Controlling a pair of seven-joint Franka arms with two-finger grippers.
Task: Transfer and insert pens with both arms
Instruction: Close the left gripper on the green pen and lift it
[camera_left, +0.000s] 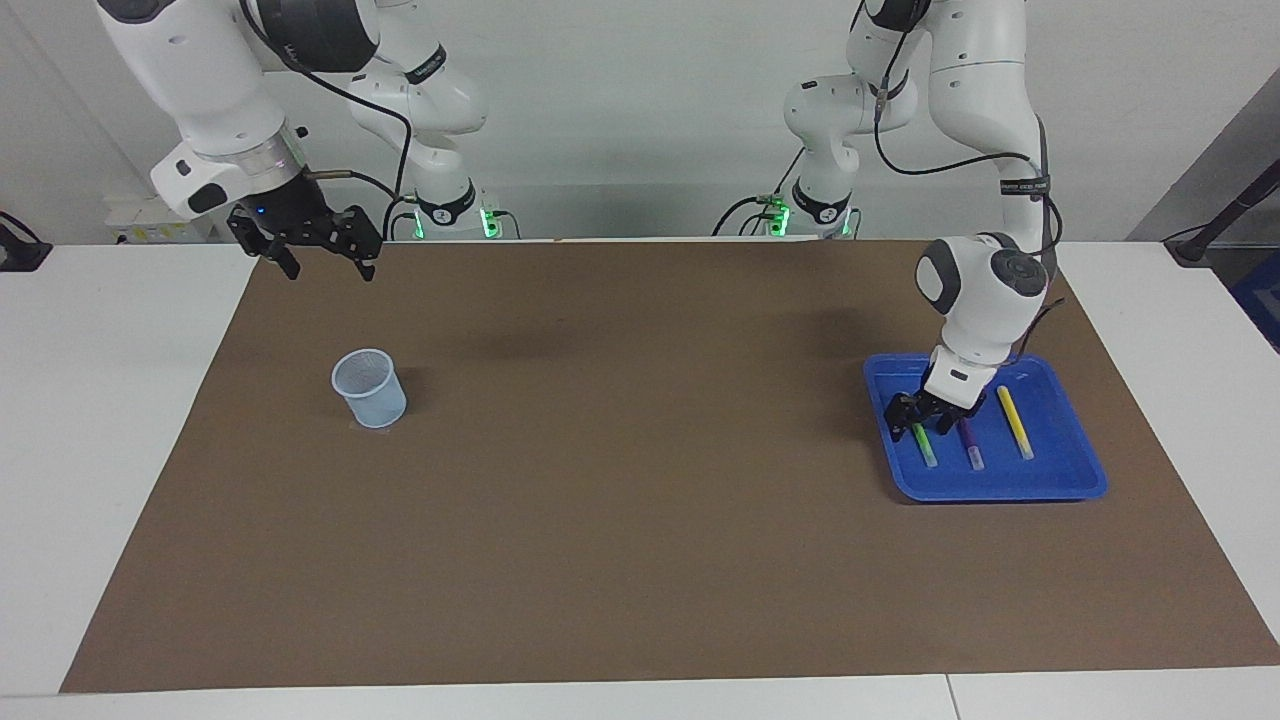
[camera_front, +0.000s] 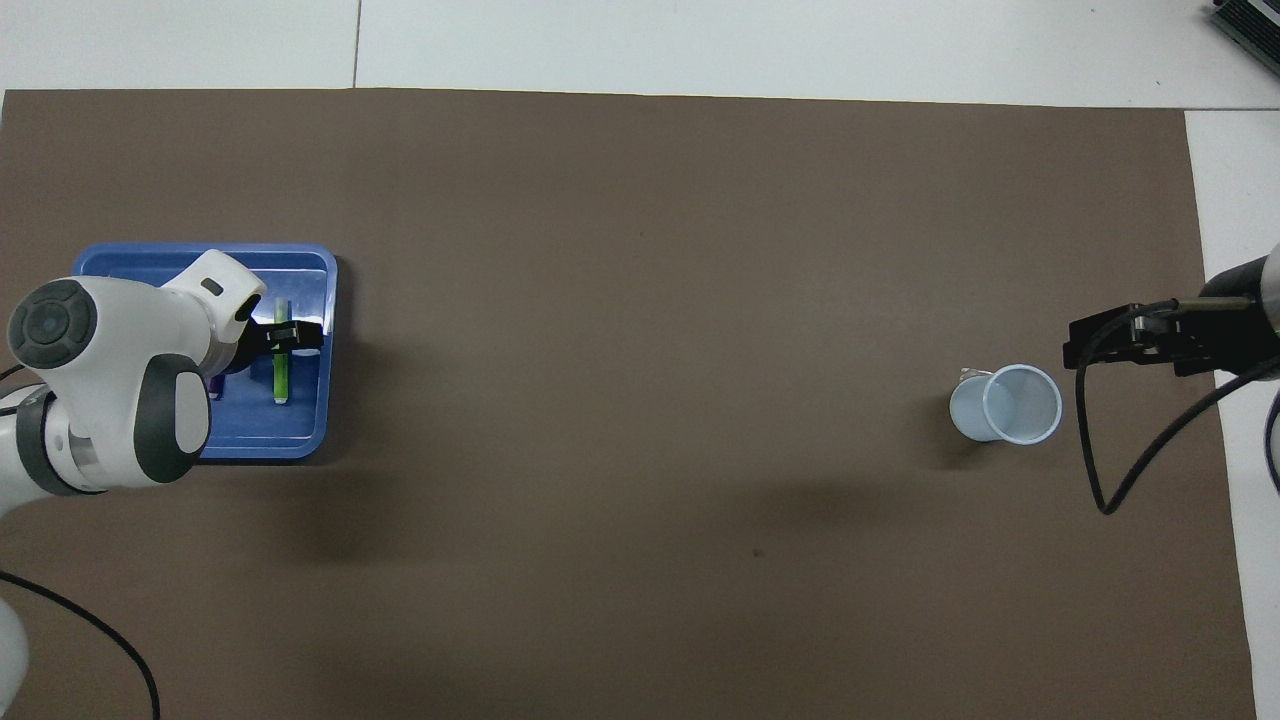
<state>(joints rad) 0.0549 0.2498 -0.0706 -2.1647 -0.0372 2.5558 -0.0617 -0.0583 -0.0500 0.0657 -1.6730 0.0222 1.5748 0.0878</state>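
Observation:
Three pens lie side by side in a blue tray (camera_left: 1000, 490) at the left arm's end of the table: green (camera_left: 926, 447), purple (camera_left: 970, 446) and yellow (camera_left: 1015, 422). My left gripper (camera_left: 918, 414) is low in the tray, open, with its fingers either side of the green pen's middle. In the overhead view the left gripper (camera_front: 284, 338) covers part of the green pen (camera_front: 281, 380); the arm hides the yellow pen and most of the purple pen (camera_front: 214, 386). My right gripper (camera_left: 320, 250) is open and empty, waiting in the air near the robots.
A pale blue cup (camera_left: 370, 388) stands upright on the brown mat (camera_left: 620, 480) toward the right arm's end; it also shows in the overhead view (camera_front: 1005, 403), beside the right gripper (camera_front: 1130, 340). White table surrounds the mat.

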